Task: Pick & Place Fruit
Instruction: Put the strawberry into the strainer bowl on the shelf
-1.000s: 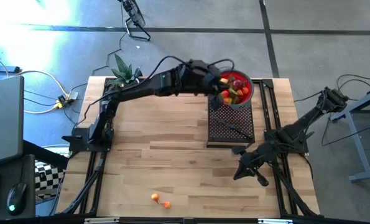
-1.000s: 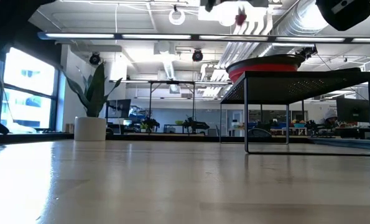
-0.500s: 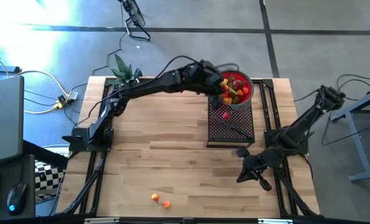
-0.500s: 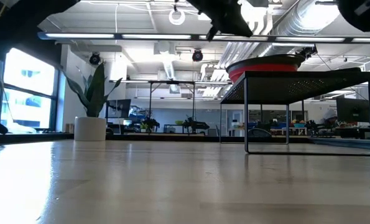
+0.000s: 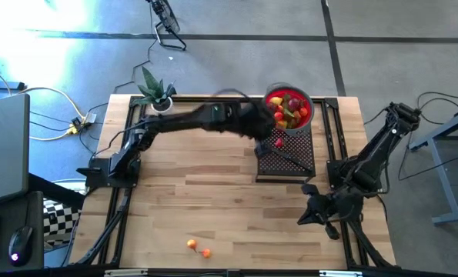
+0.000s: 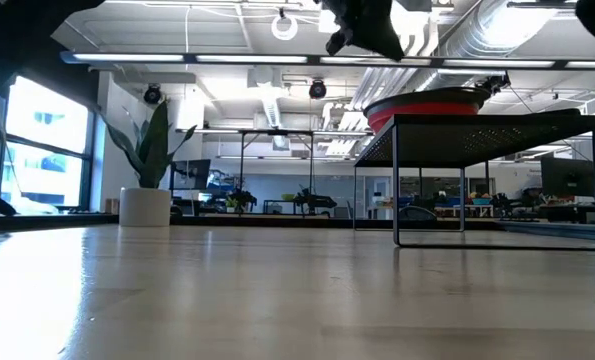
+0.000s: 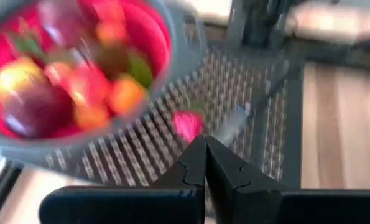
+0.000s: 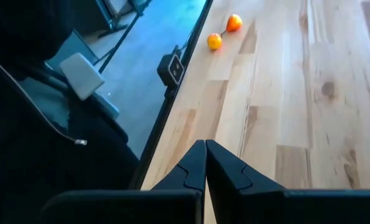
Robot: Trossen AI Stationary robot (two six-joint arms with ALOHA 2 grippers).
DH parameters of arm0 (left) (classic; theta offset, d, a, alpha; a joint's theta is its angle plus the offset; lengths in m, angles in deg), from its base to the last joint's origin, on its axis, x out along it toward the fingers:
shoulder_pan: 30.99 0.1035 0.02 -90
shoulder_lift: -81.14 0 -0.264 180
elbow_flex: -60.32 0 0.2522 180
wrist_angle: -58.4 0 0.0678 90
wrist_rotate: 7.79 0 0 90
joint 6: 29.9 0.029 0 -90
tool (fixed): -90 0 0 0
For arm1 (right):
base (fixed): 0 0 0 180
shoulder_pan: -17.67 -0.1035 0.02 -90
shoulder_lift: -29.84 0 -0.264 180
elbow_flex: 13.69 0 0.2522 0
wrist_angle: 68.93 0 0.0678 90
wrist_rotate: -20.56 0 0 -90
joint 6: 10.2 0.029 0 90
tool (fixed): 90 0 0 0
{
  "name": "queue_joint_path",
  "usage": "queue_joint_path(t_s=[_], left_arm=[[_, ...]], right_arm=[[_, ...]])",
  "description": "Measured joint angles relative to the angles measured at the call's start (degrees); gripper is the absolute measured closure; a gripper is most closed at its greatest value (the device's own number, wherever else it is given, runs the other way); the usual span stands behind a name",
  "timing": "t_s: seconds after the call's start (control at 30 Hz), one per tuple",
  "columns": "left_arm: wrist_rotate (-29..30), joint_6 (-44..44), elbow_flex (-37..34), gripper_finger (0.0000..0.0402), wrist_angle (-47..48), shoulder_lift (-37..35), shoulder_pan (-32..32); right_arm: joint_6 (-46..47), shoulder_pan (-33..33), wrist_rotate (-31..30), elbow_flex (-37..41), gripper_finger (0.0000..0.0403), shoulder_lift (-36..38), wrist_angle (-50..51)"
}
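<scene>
- High view: the left gripper (image 5: 269, 135), fingers pressed together and empty, is hanging beside the red plastic bowl (image 5: 309, 115) heaped with small toy fruits (image 5: 289, 109); one small red toy fruit (image 5: 279, 143) is lying on the black perforated metal rack (image 5: 286, 161).
- Left wrist view: the fingers should be spreading before descending on that red fruit (image 7: 187, 124).
- Right wrist view: the right gripper (image 8: 206, 153), fingers pressed together, is waiting over the wooden tabletop (image 8: 284, 106); two orange toy fruits (image 8: 224, 32) are lying well apart from it.

- Two dark, near-black arms built of slim jointed links, with black cables looping loosely alongside them.
- Left tool (image 7: 204, 163): two matte black fingers, flat-faced, each with a small stepped notch along its inner edge, mounted on a broad black crossbar.
- Right tool (image 8: 205, 167): same matte black pair of fingers with the same notched inner edges, above a wide black body.
- Each base fixed to a black metal frame at the edge of the surface (image 5: 213, 208).
</scene>
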Motion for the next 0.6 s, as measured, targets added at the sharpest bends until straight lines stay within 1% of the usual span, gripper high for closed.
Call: queue_joint_path(t_s=[0.1, 0.17, 0.27, 0.33, 0.4, 0.5, 0.6], left_arm=[[4.75, -0.10, -0.06, 0.0402, 0.67, 1.33, -2.82], [6.79, -0.13, -0.06, 0.0402, 2.16, 1.37, -4.45], [6.59, -0.11, 0.03, 0.0402, 1.99, 1.35, -6.44], [5.06, 0.05, 0.03, 0.0402, 1.69, 1.35, -7.54], [4.71, 0.07, 0.03, 0.0402, 0.47, 1.35, -8.52], [4.55, 0.09, 0.03, 0.0402, -2.55, 1.35, -9.47], [4.58, 0.10, 0.03, 0.0402, -4.89, 1.35, -9.69]], right_arm=[[0.86, -2.09, -3.48, 0.00, 0.0400, 0.79, -0.02], [0.81, -3.44, -5.69, 0.00, 0.0400, 1.45, 0.06], [-1.58, -5.14, -9.62, 0.00, 0.0400, 2.69, 0.04], [-3.67, -5.64, -10.43, 0.00, 0.0400, 3.46, -0.04], [-7.29, -5.64, -9.36, 0.00, 0.0400, 4.26, -0.02], [-14.22, -4.74, -4.17, 0.00, 0.0400, 6.58, 0.13], [-18.14, -1.99, -0.67, 0.00, 0.0400, 10.95, 1.39]])
